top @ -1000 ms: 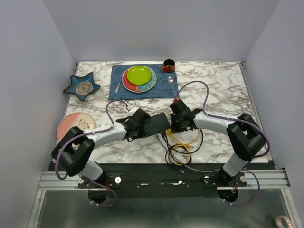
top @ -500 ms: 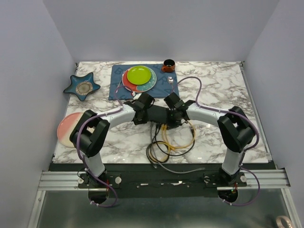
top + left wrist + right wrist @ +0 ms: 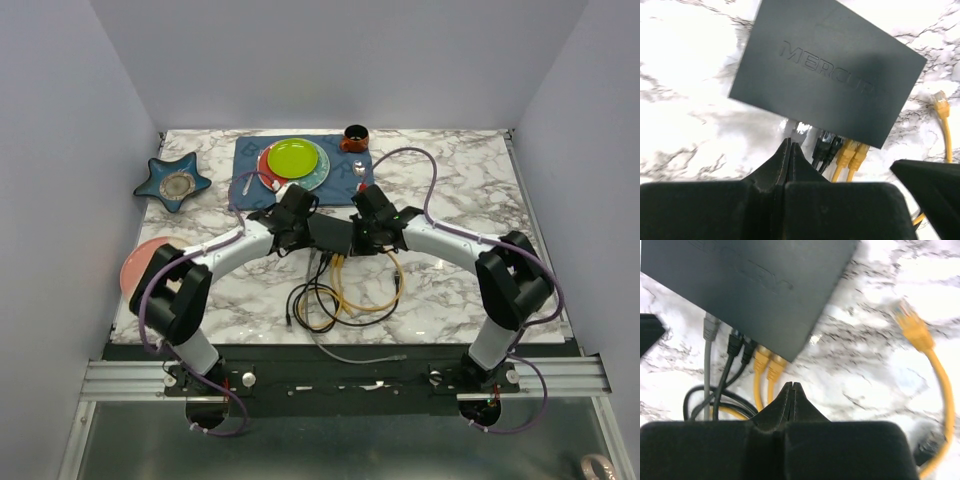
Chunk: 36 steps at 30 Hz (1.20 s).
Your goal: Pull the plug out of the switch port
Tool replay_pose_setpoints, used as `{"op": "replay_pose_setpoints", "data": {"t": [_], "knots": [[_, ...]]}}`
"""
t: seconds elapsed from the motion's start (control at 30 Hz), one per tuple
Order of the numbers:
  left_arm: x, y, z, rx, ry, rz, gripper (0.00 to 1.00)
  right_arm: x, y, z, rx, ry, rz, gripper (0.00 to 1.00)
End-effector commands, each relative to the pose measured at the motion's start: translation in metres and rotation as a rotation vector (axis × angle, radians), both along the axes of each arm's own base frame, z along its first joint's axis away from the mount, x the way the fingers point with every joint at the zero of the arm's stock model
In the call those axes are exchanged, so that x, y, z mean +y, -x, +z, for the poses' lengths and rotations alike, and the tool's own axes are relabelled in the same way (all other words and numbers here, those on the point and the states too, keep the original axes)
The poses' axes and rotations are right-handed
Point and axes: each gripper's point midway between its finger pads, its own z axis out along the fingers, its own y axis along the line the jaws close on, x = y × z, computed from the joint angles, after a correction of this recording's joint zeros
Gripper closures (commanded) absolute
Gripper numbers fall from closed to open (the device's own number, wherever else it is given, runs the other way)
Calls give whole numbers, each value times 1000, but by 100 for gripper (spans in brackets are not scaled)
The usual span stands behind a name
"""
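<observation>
The switch [image 3: 330,233] is a flat black box in the middle of the marble table, sockets along its near edge. In the left wrist view the switch [image 3: 830,70] holds a grey plug [image 3: 796,127], two black plugs [image 3: 827,145] and two yellow plugs [image 3: 852,152]. My left gripper [image 3: 790,143] is shut and empty, its tip just short of the grey plug. My right gripper [image 3: 792,386] is shut and empty, just near of the yellow plugs [image 3: 767,365]. A loose yellow plug [image 3: 910,322] lies on the table to the right. From above, the left gripper [image 3: 297,232] and right gripper [image 3: 365,238] flank the switch.
Black, yellow and grey cables [image 3: 335,295] coil in front of the switch. Behind it lies a blue mat [image 3: 250,185] with a green plate [image 3: 292,158] on stacked plates, a spoon [image 3: 359,170] and a mug [image 3: 354,137]. A star dish [image 3: 173,182] and pink plate [image 3: 135,268] sit left.
Both arms have swung toward the back of the table. The switch has shifted back toward the mat, and the cable coil has trailed after it and to the left.
</observation>
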Motion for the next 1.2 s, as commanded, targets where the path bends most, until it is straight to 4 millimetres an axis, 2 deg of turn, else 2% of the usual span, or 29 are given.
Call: {"op": "replay_pose_setpoints", "data": {"t": [0.0, 0.13, 0.2, 0.3, 0.33, 0.37, 0.5, 0.6, 0.63, 0.67, 0.73, 0.93, 1.03, 1.17], "knots": [[40, -10, 29, -105, -28, 125, 98, -16, 1, 9, -66, 14, -31, 99], [71, -22, 28, -100, -29, 255, 95, -15, 2, 6, -59, 4, -50, 99], [88, -30, 20, -80, -33, 317, 95, -16, -2, 0, -52, 19, -65, 99], [97, -42, 1, -30, -15, 354, 96, -21, -11, -9, -25, 22, -110, 99], [93, -47, 0, -25, -1, 350, 96, -21, -17, -7, -27, 17, -121, 99], [92, -49, -11, 1, -9, 347, 97, -25, -23, -8, -23, 18, -144, 99], [76, -59, -21, 21, 41, 327, 97, -34, -39, -21, 7, 46, -199, 99], [65, -61, -28, 33, 72, 303, 97, -37, -53, -21, 13, 46, -223, 99], [62, -61, -30, 36, 79, 295, 97, -36, -54, -29, 33, 51, -221, 99], [55, -58, -35, 50, 87, 275, 97, -35, -61, -26, 31, 46, -227, 99], [47, -59, -36, 45, 110, 260, 97, -33, -62, -35, 54, 48, -223, 99], [13, -45, -46, 48, 187, 177, 97, -26, -73, -39, 68, 36, -214, 99], [-1, -30, -48, 48, 223, 146, 97, -22, -76, -39, 72, 31, -207, 99], [1, -8, -48, 52, 255, 147, 97, -20, -81, -34, 62, 25, -206, 99]]}}
